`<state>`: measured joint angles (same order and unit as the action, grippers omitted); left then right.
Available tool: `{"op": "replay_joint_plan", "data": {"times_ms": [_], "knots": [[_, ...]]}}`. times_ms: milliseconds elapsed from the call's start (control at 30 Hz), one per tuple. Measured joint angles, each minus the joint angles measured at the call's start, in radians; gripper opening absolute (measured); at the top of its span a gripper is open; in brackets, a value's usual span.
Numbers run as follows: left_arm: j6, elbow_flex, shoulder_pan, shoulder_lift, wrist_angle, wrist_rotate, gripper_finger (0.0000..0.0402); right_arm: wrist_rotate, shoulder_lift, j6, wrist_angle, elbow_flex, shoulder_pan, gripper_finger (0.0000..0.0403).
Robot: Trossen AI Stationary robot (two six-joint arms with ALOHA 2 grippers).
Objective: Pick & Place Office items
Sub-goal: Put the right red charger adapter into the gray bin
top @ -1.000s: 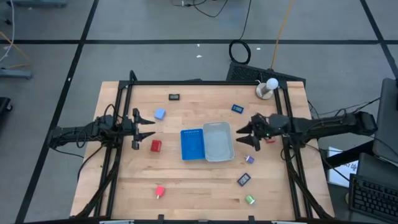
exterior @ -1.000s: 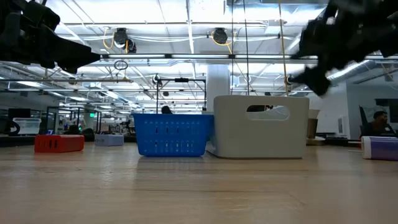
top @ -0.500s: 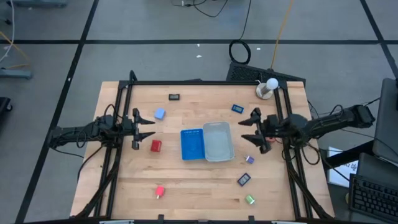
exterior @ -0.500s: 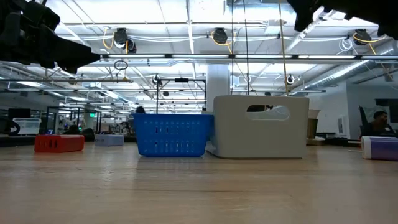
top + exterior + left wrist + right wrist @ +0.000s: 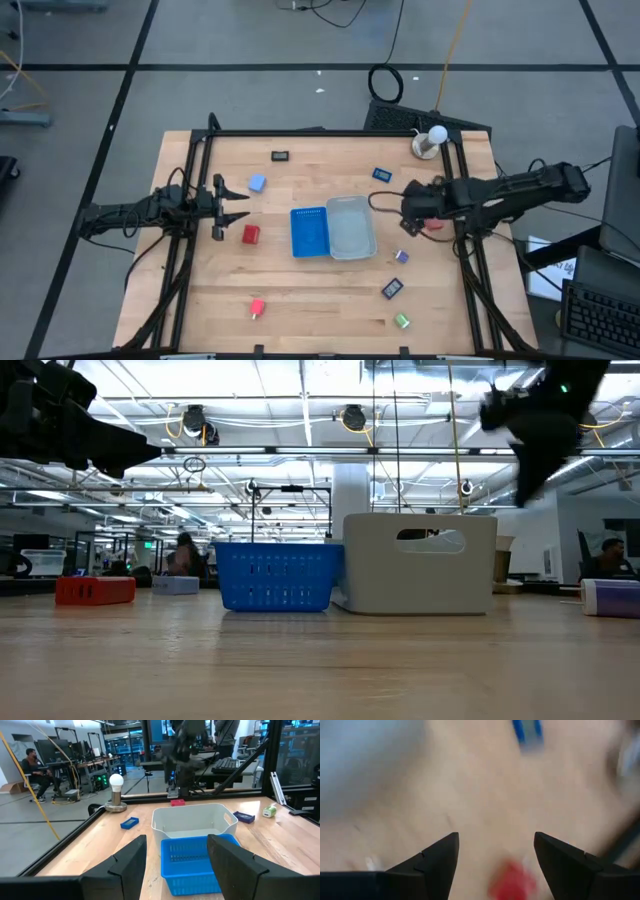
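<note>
The office items lie scattered on the wooden table: a black rectangle, a pale blue block, a red block, a dark blue rectangle, a red piece and others near the front. My left gripper hangs open and level at the table's left, next to the red and pale blue blocks. Right of the pale tray, my right gripper is open and slants steeply down. In its wrist view the blurred red piece shows between the open fingers, below them.
A blue ribbed tray and the pale tray stand side by side at the table's middle. A small lamp sits at the far right corner. A dark blue rectangle, a green piece and a red piece lie near the front edge.
My right gripper has tipped from level to pointing steeply down and has sunk a little, staying right of the pale tray. Its fingers have stayed open.
</note>
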<state>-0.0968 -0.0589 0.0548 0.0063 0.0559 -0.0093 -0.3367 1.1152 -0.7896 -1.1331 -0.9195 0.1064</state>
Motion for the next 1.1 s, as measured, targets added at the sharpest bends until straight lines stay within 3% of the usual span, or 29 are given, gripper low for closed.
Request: {"op": "replay_joint_plan", "data": {"times_ms": [133, 233, 567, 967, 1100], "knots": [[-0.002, 0.000, 0.000, 0.000, 0.000, 0.000, 0.0212, 0.177, -0.008, -0.127, -0.084, 0.098, -0.051, 0.0254], [-0.001, 0.000, 0.000, 0.000, 0.000, 0.000, 0.0212, 0.235, -0.048, -0.178, -0.085, 0.172, -0.079, 0.0254], [-0.001, 0.000, 0.000, 0.000, 0.000, 0.000, 0.0212, 0.243, -0.125, -0.213, 0.020, 0.277, -0.154, 0.0250], [-0.001, 0.000, 0.000, 0.000, 0.000, 0.000, 0.0212, 0.186, 0.036, -0.280, 0.031, 0.283, -0.237, 0.0251], [0.000, 0.000, 0.000, 0.000, 0.000, 0.000, 0.0212, 0.255, 0.080, -0.267, 0.061, 0.283, -0.252, 0.0251]]}}
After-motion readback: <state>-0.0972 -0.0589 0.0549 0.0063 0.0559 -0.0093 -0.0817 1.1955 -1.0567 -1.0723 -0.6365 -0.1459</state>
